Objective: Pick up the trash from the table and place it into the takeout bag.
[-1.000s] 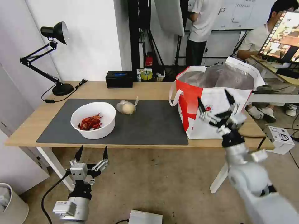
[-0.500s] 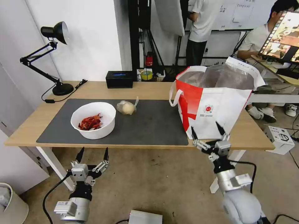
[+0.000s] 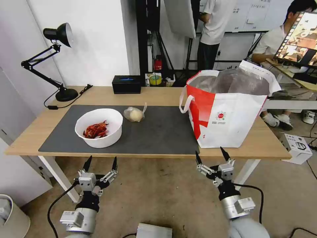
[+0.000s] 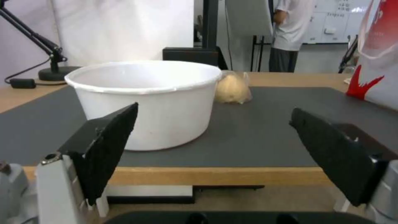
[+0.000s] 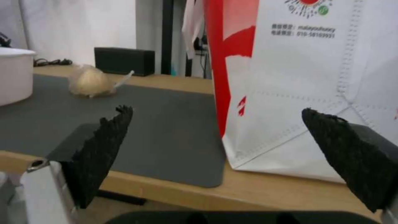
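Observation:
A white bowl of red crayfish shells [image 3: 98,127] [image 4: 147,99] stands on the dark mat [image 3: 158,132] at the table's left. Behind it to the right lies a clear bag with a pale bun [image 3: 134,114] [image 4: 233,88] [image 5: 90,81]. The white-and-red takeout bag [image 3: 228,107] [image 5: 303,81] stands open at the table's [image 3: 158,94] right end, foil lining showing. My left gripper [image 3: 100,163] hangs open below the table's front edge, in front of the bowl. Just below the front edge, near the bag's left corner, my right gripper [image 3: 211,154] is open and holds nothing.
A black tissue box [image 3: 126,84] sits at the table's back edge. A black desk lamp [image 3: 56,59] stands at the back left with its cord on the wood. White table legs [image 3: 57,173] run down behind both grippers. A white box [image 3: 299,147] lies on the floor at right.
My right gripper has dropped from in front of the bag's face to below the table's front edge and shifted left, still open. The left gripper has barely moved.

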### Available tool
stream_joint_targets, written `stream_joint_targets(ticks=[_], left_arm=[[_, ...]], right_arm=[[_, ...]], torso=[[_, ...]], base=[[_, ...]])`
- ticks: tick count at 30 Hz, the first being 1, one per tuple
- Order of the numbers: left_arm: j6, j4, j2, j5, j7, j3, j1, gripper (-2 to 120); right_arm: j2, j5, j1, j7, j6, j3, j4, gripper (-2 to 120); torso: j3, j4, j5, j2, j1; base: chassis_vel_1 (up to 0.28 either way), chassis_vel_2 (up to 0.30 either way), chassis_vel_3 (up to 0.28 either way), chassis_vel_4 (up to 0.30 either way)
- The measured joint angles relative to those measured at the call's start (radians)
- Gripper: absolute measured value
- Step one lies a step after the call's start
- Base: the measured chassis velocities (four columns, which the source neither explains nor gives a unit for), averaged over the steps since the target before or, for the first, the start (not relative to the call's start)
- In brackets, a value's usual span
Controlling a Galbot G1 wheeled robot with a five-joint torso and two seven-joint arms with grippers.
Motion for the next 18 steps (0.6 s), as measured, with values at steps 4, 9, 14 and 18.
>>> stream_joint_targets(ticks=[4, 9, 14, 18], left_arm=[[0.003, 0.008, 0.001, -0.001, 0.0, 0.002, -0.005, 100], [0.003, 0.016, 0.0, -0.001, 0.0, 0.005, -0.007, 100], [0.003, 0.022, 0.0, -0.001, 0.0, 0.004, -0.01, 100], [0.0, 0.031, 0.0, -0.003, -0.001, 0.002, -0.013, 100]], right_arm=[[0.002, -0.001, 0.002, 0.0, 0.0, -0.01, -0.011, 100], [0.005, -0.002, 0.004, 0.0, 0.001, -0.018, -0.019, 100], [0.011, -0.003, 0.009, 0.0, 0.004, -0.029, -0.024, 100], [0.011, 0.007, 0.046, 0.001, 0.008, -0.066, -0.024, 100]], torso=[[0.0, 0.0, 0.0002, 0.0, 0.0], [0.0, 0.0, 0.0002, 0.0, 0.0], [0.0, -0.0001, 0.0002, 0.0, 0.0], [0.0, -0.0001, 0.0002, 0.0, 0.0]], base=[[0.0, 0.0, 0.0, 0.0], [0.0, 0.0, 0.0, 0.0], [0.0, 0.0, 0.0, 0.0], [0.0, 0.0, 0.0, 0.0]])
